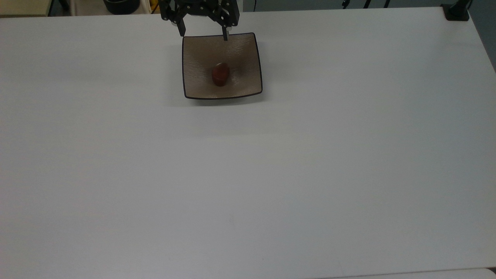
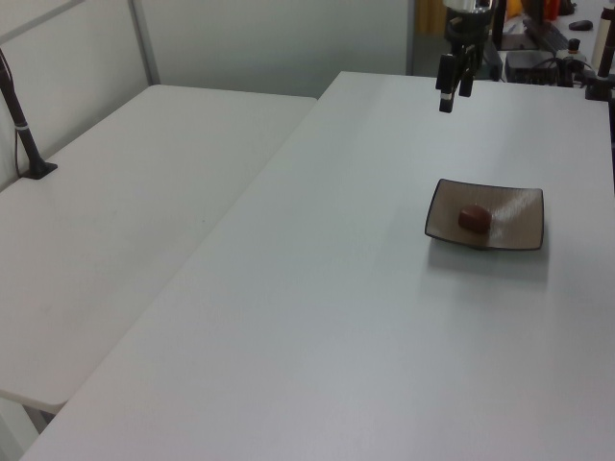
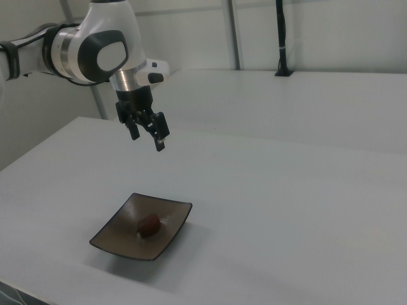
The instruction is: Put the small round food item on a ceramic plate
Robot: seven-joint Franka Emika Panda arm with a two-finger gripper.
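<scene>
The small round food item (image 1: pixel 220 74) is a glossy reddish-brown lump lying loose near the middle of the ceramic plate (image 1: pixel 248 54), a square brown-grey dish with a thin dark rim. The same food item (image 2: pixel 474 217) (image 3: pixel 149 224) rests on the plate (image 2: pixel 524 206) (image 3: pixel 117 229) in the side views too. My gripper (image 1: pixel 204 34) (image 2: pixel 451 101) (image 3: pixel 147 140) hangs open and empty well above the table, over the plate's far edge in the top view. Its fingers (image 1: pixel 225 35) are spread wide.
The white table (image 1: pixel 271 174) spreads wide around the plate. A black post base (image 1: pixel 456 11) stands at the top view's far right corner. A second white table (image 2: pixel 125 211) lies at the left view's left. Dark items (image 1: pixel 121 5) sit beyond the far edge.
</scene>
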